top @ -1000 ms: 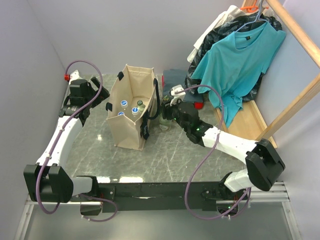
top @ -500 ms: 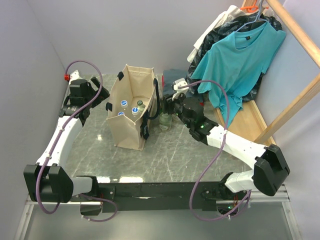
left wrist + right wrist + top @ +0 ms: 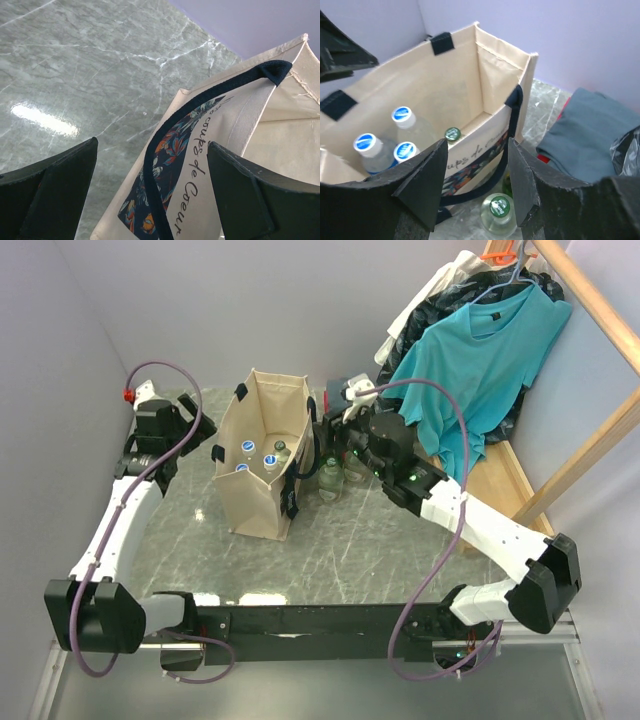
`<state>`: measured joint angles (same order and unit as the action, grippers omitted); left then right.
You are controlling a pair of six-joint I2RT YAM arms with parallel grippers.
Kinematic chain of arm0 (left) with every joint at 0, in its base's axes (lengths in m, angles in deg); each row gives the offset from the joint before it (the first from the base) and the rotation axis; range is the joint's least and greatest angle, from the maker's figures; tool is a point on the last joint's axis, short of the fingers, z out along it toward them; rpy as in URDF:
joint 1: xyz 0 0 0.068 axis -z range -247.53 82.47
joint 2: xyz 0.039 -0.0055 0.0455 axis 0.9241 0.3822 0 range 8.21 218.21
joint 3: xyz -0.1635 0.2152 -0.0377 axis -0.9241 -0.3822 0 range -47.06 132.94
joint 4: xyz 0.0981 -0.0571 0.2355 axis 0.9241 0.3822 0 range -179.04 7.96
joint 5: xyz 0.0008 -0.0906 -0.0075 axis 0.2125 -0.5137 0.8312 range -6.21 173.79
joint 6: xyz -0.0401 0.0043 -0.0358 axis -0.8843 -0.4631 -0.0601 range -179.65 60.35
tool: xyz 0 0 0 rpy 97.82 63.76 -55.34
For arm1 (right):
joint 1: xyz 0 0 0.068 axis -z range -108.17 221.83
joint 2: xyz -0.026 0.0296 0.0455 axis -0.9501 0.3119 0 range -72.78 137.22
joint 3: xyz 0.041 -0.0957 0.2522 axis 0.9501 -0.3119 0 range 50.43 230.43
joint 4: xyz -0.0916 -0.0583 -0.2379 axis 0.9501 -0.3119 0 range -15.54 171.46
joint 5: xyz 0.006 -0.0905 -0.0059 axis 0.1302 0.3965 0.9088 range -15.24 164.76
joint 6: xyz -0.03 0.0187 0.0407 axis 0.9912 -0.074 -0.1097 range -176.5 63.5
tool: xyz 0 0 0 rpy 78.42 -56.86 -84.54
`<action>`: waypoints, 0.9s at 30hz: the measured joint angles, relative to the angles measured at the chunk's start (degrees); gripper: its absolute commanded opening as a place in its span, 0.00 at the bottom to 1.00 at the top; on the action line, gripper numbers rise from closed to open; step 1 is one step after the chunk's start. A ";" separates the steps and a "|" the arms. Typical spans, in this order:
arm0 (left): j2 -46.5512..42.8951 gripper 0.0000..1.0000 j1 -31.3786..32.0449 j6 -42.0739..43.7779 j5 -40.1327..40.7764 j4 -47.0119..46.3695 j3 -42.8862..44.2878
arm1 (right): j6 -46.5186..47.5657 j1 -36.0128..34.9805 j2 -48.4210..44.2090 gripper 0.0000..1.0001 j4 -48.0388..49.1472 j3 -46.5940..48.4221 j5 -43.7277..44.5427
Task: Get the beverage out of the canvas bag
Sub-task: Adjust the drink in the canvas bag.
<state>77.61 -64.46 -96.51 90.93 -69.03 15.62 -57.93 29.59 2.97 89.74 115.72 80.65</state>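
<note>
Over the last second the right gripper (image 3: 337,433) has lifted up and away from the green-capped bottle (image 3: 330,478). The bottle is left standing upright on the table next to another green bottle, out of the canvas bag (image 3: 262,485) and just beside the bag's right wall, close to the black strap handle.

In the right wrist view this gripper hangs above the bottle and the bag's right rim. Its fingers are about half open with nothing between them.

The bag stands upright and open at mid-table. Inside it are three blue-capped bottles (image 3: 402,114) and one smaller green cap (image 3: 452,133).

On the bag's left side, the left gripper (image 3: 150,150) hovers over the printed wall and its black handle. Its jaws are spread wide and grip nothing.

Farther back, a folded grey cloth (image 3: 590,125) lies on the table's far right. A teal shirt (image 3: 480,350) hangs beyond it.
</note>
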 measured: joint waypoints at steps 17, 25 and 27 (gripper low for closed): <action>-5.11 0.96 0.00 -0.02 1.70 2.12 0.02 | 0.07 0.00 0.07 0.64 -16.28 12.92 -7.17; -3.04 0.96 0.00 0.00 1.64 1.90 0.59 | 0.20 0.00 4.04 0.61 -18.84 18.69 -10.34; -1.73 0.96 0.00 -0.02 1.57 1.79 1.14 | 0.24 0.00 5.29 0.61 -19.02 19.50 -11.45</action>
<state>75.89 -64.46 -96.54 92.50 -67.24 16.76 -57.69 29.59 8.26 70.72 135.22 69.20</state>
